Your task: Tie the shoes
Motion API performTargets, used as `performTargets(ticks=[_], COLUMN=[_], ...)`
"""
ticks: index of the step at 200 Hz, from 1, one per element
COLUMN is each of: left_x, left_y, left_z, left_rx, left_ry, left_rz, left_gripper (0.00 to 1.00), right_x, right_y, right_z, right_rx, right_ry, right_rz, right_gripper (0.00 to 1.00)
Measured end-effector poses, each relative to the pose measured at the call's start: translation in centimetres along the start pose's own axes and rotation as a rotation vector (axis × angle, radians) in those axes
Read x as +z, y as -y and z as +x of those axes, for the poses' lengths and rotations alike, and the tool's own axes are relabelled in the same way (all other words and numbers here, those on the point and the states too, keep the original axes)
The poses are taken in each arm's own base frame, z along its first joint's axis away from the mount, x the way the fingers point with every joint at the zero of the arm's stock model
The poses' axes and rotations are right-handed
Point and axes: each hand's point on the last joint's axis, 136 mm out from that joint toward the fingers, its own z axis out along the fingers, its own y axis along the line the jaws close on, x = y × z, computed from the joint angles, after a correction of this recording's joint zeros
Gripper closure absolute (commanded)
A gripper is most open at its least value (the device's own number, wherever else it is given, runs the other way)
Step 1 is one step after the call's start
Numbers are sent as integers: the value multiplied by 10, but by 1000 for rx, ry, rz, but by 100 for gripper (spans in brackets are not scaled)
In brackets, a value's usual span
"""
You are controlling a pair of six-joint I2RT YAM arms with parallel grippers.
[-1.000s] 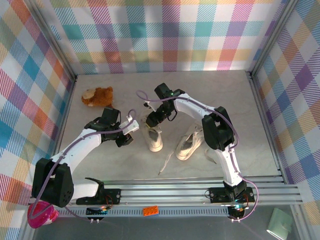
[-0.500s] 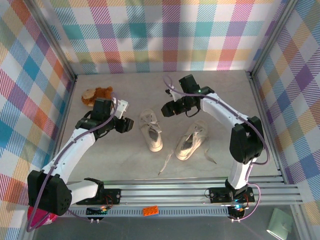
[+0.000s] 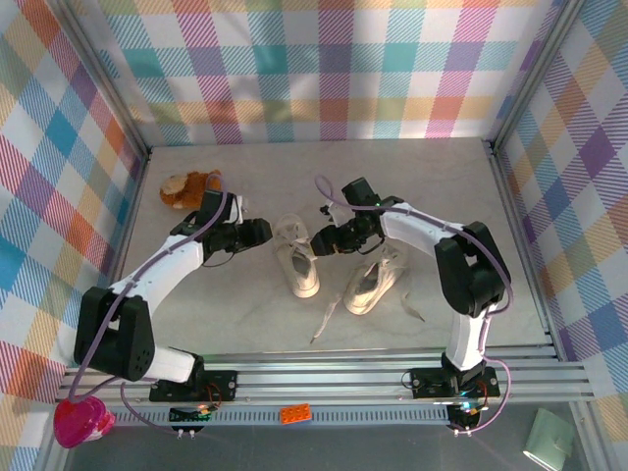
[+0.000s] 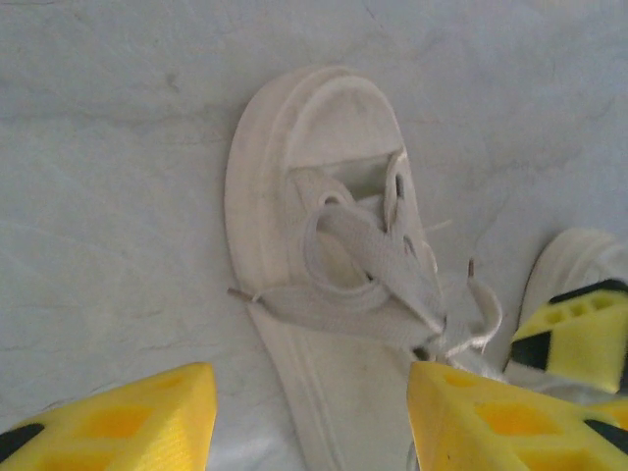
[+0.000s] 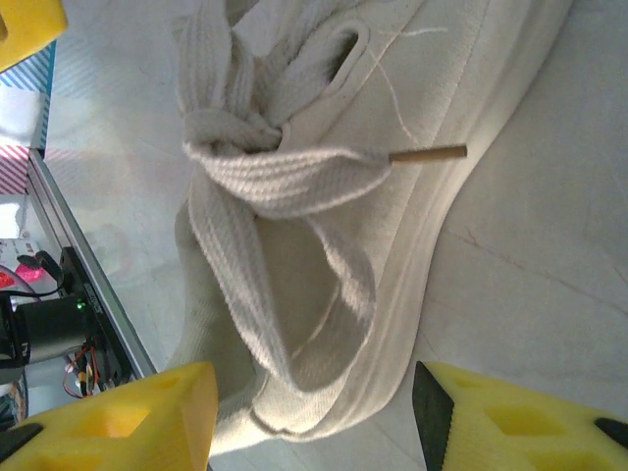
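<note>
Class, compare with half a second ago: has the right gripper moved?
Yes. The right gripper has come back toward the table's near edge, closing on the left shoe.

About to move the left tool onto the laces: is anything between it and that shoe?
Nothing visible does. The left tool is open, facing the shoe, whose laces lie bare; the right tool is close to that shoe too.
</note>
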Motion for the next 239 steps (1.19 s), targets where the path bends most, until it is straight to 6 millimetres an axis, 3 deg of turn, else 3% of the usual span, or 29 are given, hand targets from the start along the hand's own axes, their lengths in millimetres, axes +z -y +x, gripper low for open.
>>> performTargets(ticks=[46,86,121,153,180,206,228,239], left_x=[26,51,57,67,79,80,80,79], left_y=[2,0,6,14,12,15,18,18], left_z=[-8,-5,-5,-5,1,1,1,1], left_rx=[-120,-208,-249,-276,-316,-329,-317,-310], left_ry=[16,-20,-25,-38,-70,-76,-81,-82], left_rz=[50,86,129,170,184,201,214,212], left_gripper=[44,44,44,46,59,83,100,100], right_x=[19,21,22,24,26,24,21,19], right_y=[10,8,3,-6,-10,-11,-11,-10], right_z=[6,5,4,0,-1,-3,-4,-4], right_rx=[31,31,22,12,2,-18,-41,-53], right_ry=[-41,-39,-36,-33,-31,-32,-41,-48], right_rz=[-12,-21,-36,-53,-56,-47,-19,-5], right_gripper=[45,50,51,60,76,91,93,94])
